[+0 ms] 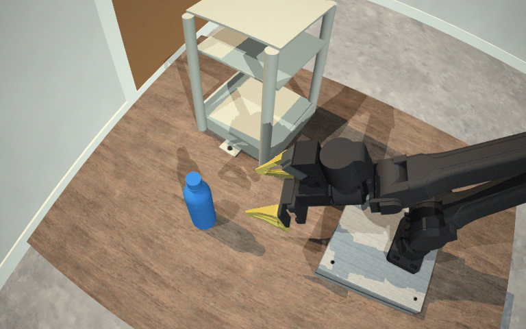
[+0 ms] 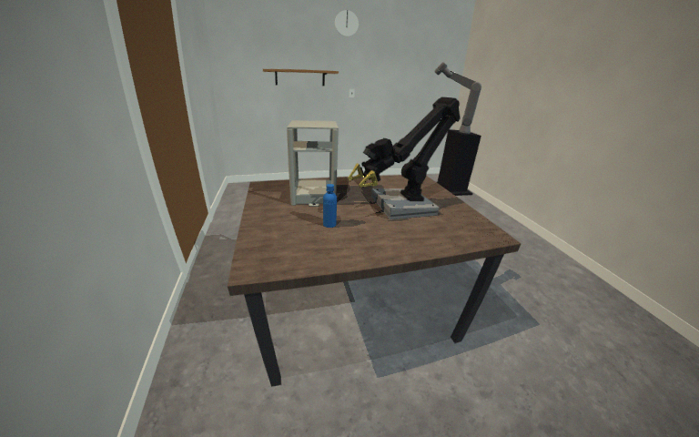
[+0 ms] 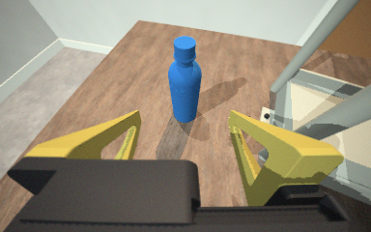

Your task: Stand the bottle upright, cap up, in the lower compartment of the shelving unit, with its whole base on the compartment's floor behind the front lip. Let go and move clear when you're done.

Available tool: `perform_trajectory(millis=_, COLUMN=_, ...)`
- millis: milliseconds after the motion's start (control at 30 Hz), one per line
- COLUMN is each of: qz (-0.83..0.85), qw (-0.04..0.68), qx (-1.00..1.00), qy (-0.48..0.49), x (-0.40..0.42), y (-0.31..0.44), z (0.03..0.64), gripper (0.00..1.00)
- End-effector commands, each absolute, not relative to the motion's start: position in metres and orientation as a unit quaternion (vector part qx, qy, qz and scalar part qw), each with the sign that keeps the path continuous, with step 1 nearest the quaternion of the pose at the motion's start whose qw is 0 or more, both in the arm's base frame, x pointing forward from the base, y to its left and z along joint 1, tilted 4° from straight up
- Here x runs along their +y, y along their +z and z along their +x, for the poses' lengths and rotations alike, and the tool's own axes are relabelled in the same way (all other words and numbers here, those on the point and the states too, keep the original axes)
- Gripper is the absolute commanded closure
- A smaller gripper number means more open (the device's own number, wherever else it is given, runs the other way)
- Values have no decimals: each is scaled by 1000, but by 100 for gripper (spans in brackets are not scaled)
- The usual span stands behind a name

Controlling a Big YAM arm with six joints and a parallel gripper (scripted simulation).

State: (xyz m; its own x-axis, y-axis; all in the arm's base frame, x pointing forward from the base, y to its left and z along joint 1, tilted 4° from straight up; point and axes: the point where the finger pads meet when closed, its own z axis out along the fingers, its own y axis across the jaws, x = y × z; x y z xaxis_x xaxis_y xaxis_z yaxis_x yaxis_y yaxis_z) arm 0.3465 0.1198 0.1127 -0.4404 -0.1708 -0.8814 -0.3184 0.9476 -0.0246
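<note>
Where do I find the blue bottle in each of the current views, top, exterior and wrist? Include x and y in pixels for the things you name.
Top: blue bottle (image 1: 199, 203) (image 2: 329, 208) (image 3: 185, 89) left of centre.
Exterior: near the middle.
Wrist: upper middle, beyond the open gripper (image 1: 251, 191) (image 2: 355, 181) (image 3: 185, 115).
Shared landmark: the shelving unit (image 1: 268, 101) (image 2: 290, 169) (image 3: 314, 48).

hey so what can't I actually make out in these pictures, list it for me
- Blue bottle's underside: it stands on it in all views.
- Shelving unit's far back corner post foot, top view: hidden behind its own boards.
- Wall clock's hour reading, exterior view: too small.
- Arm's elbow, top view: cut off by the right edge.
</note>
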Motion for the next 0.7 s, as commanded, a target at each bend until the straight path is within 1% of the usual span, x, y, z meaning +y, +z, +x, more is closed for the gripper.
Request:
perform_trajectory(millis=0, qz=-155, qw=494, qx=853, qy=68, x=123, y=102, z=343, gripper=9)
perform_trajectory(millis=667, qz=-154, qw=492, qx=854, qy=68, x=122, y=100, z=342, gripper=9)
